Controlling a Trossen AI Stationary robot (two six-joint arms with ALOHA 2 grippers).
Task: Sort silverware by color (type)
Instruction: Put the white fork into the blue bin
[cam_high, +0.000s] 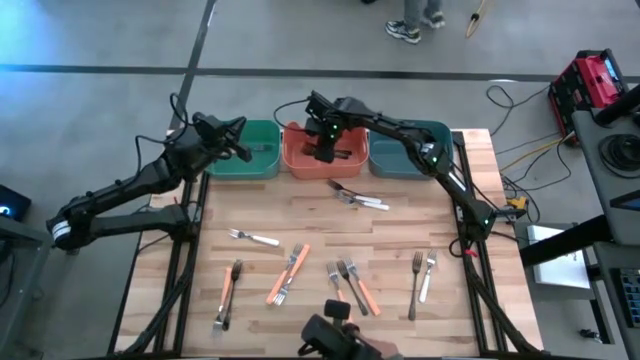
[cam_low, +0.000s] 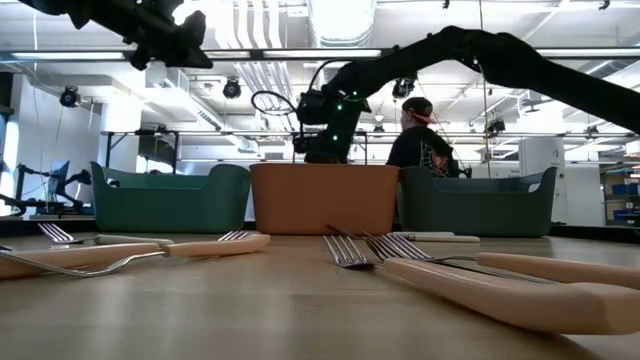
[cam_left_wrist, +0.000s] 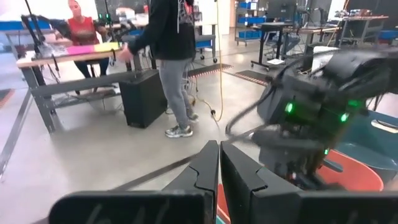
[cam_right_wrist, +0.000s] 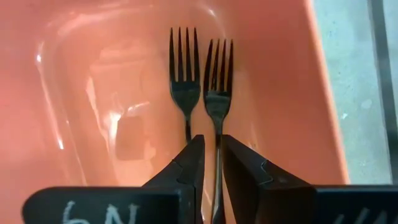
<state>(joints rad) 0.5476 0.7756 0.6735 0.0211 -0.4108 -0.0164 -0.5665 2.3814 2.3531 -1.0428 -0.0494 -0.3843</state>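
My right gripper (cam_high: 325, 148) reaches down into the orange bin (cam_high: 300, 165) and is slightly open above a dark fork (cam_right_wrist: 217, 81). A second dark fork (cam_right_wrist: 185, 78) lies on the bin's floor beside it. My left gripper (cam_high: 243, 150) hovers over the left and middle part of the green bin (cam_high: 258, 160), shut and empty (cam_left_wrist: 219, 152). Loose forks lie flat on the table: orange-handled ones (cam_high: 290, 272), white-handled ones (cam_high: 255, 238) and silver ones (cam_high: 420, 280). My right gripper holds its two fingers parted above the fork's thin handle (cam_right_wrist: 217, 155), well back from the tines. The fingers come from above, pointing down into the bin. The fork's tines (cam_right_wrist: 219, 59) point away over the bin floor; whether they rest on it I cannot tell.
A blue-grey bin (cam_high: 400, 155) stands right of the orange one at the table's far edge. More white-handled forks (cam_high: 360, 198) lie just in front of the bins. A dark camera mount (cam_high: 335, 335) sits at the near edge. A person (cam_low: 420, 140) stands behind the table.
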